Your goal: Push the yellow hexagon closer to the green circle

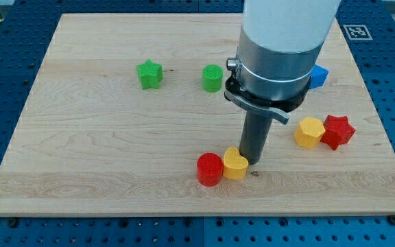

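My tip (254,163), a bare rod without fingers, touches the other yellow block (235,163). The yellow hexagon (309,132) waits to its right, probably needing a push from beyond towards the green circle (212,77).

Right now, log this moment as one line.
my tip: touching yellow block beside red circle | yellow hexagon: against red star | green circle: apart

The arm (290,24) is a broad white cylinder at the view's top, ending in a band of brushed silver metal. Below that sits a black clamp ring with a small silver screw on its left side and a flat grey lever jutting to the view's right. From it hangs a straight dark rod, round and smooth, reaching down to my tip (254,163).
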{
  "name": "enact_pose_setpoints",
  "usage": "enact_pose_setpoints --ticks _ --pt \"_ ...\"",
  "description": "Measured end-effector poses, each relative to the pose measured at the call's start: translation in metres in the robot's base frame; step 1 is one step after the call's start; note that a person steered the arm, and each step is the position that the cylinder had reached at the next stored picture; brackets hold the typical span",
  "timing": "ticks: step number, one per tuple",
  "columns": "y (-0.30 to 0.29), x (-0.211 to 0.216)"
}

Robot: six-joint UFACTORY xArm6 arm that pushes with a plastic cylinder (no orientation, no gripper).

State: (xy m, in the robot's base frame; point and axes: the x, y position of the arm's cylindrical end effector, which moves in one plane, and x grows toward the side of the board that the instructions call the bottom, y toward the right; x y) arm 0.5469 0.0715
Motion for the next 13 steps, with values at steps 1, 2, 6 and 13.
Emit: enact_pose_setpoints --ticks 1,2,6,13 --pt "0.0 0.0" --pt "0.022 0.0" --pt "0.139 0.006" --pt "0.075 -0.037"
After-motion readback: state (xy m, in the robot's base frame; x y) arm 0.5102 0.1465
